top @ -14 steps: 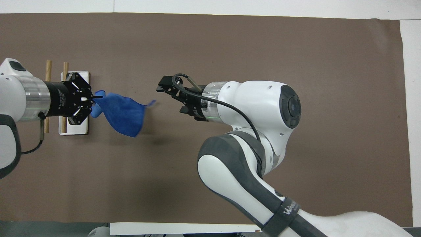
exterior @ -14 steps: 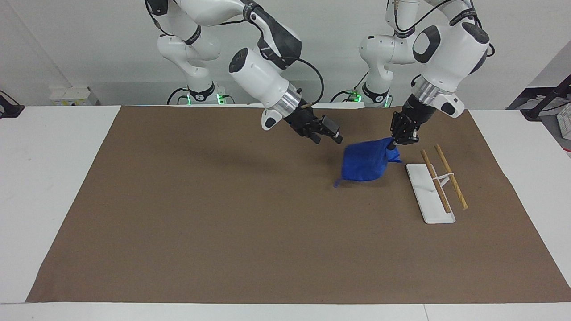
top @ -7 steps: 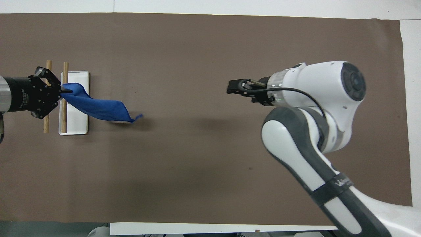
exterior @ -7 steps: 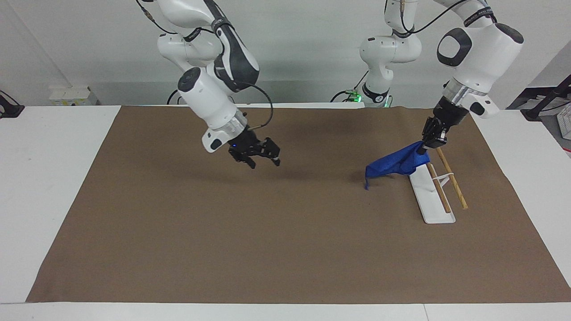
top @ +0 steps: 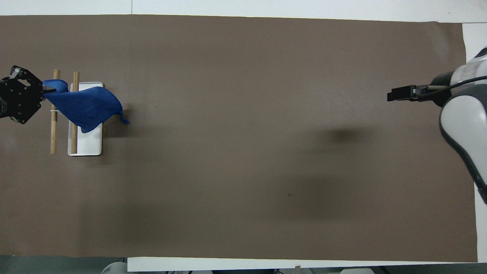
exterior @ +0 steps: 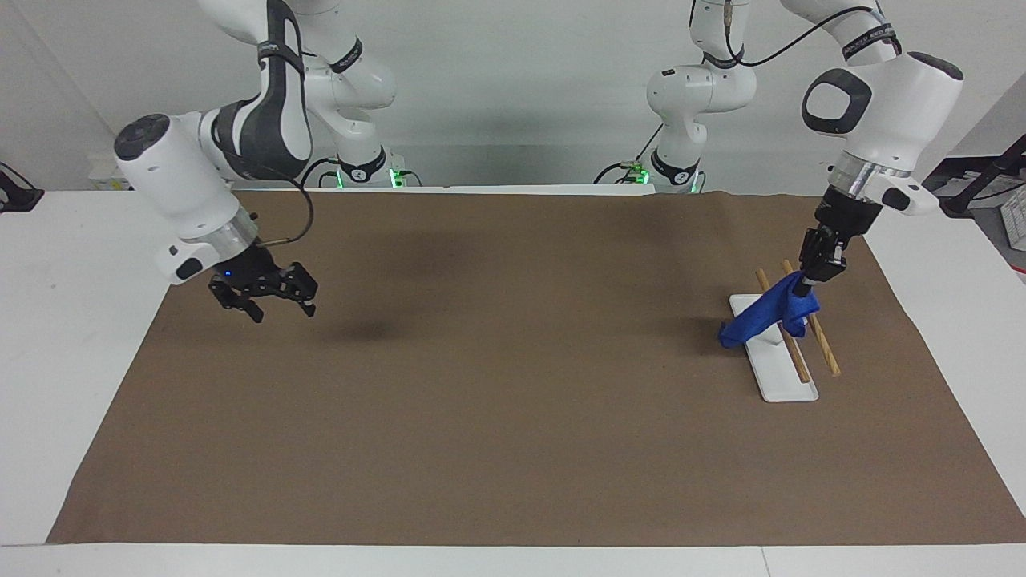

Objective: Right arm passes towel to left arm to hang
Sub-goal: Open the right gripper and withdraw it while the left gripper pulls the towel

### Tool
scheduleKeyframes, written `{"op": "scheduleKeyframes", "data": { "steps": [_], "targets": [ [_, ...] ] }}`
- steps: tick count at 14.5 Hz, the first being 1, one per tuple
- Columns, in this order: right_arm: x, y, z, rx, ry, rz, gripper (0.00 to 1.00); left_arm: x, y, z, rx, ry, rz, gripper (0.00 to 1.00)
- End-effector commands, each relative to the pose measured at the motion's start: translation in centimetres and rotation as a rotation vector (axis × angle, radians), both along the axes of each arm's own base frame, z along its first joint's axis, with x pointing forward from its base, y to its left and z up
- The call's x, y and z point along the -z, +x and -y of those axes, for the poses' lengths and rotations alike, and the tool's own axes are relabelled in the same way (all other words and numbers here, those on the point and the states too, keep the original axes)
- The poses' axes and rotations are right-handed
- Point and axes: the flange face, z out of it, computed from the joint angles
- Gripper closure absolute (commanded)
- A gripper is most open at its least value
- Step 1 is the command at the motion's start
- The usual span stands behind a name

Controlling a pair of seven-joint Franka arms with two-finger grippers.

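The blue towel hangs from my left gripper, which is shut on one corner of it. The towel drapes across the two wooden rails of the rack and its white base; it also shows in the overhead view, with its loop string trailing at the low corner. My left gripper is over the outer rail at the left arm's end of the table. My right gripper is open and empty, raised over the brown mat at the right arm's end; it also shows in the overhead view.
The rack has a white base and two wooden rails, seen also in the overhead view. A brown mat covers the white table.
My left gripper carried the towel from over the mat to over the rack rails. My right arm drew back to its own end of the table, empty.
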Motion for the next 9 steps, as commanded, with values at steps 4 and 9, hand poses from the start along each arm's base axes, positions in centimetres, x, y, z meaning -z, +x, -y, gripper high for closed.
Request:
{"op": "scheduleKeyframes", "data": {
  "steps": [4,9],
  "targets": [
    [-10.2,-0.3,0.4,0.125,-0.187,-0.096,0.0,-1.3,1.8,-4.6,0.002,0.039,0.068,1.0],
    [-9.9,-0.4,-0.7,0.101,-0.195,-0.101,0.0,-3.6,4.1,-6.8,-0.001,0.061,0.115,1.0]
  ]
}}
